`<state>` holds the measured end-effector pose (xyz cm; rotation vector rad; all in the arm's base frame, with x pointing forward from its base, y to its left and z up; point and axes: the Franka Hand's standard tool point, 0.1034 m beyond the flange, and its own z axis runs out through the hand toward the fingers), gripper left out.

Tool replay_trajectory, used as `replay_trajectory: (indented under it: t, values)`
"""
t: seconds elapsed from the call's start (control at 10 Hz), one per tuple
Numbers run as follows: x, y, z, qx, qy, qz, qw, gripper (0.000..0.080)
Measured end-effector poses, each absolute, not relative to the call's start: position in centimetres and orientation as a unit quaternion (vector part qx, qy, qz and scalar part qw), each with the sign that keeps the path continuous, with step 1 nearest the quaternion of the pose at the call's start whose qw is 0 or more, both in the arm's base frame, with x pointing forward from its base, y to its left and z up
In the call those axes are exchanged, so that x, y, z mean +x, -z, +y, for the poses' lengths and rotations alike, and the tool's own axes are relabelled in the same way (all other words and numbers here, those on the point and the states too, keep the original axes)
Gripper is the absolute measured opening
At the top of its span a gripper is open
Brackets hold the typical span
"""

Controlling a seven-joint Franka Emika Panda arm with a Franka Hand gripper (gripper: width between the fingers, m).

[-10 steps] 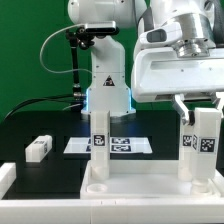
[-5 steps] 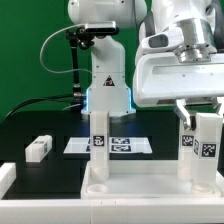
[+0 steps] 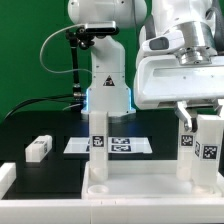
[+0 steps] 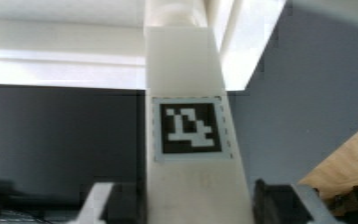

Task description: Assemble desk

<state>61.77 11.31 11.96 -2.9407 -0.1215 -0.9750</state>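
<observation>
The white desk panel (image 3: 140,185) lies flat at the front with legs standing upright in its corner sockets. One tagged leg (image 3: 99,145) stands at the exterior view's left, another (image 3: 187,140) at the right rear. My gripper (image 3: 203,112) is over the right front corner, shut on a third upright tagged leg (image 3: 207,150). In the wrist view this leg (image 4: 190,100) fills the middle, its tag facing the camera, with my gripper (image 4: 190,200) round it and dark fingers (image 4: 131,205) against both its sides. A fourth leg (image 3: 39,149) lies loose on the black table at the left.
The marker board (image 3: 125,145) lies flat behind the panel, in front of the robot base (image 3: 108,75). A white raised rim (image 3: 5,180) stands at the front left corner. A green backdrop is behind.
My gripper and the leg it holds have shifted slightly toward the exterior view's right. The panel and its other standing legs have shifted slightly too.
</observation>
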Motion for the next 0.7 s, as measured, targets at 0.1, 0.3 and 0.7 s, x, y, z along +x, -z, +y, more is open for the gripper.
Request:
replay_trajectory:
  t: [0.1, 0.3, 0.7]
  values:
    - [61.77, -11.92, 11.3, -0.948, 0.315, -0.039, 0.02, 0.0288]
    - [61.74, -11.88, 11.29, -0.948, 0.314, -0.04, 0.02, 0.0469]
    - [61.73, -11.83, 11.28, -0.948, 0.314, -0.041, 0.02, 0.0637]
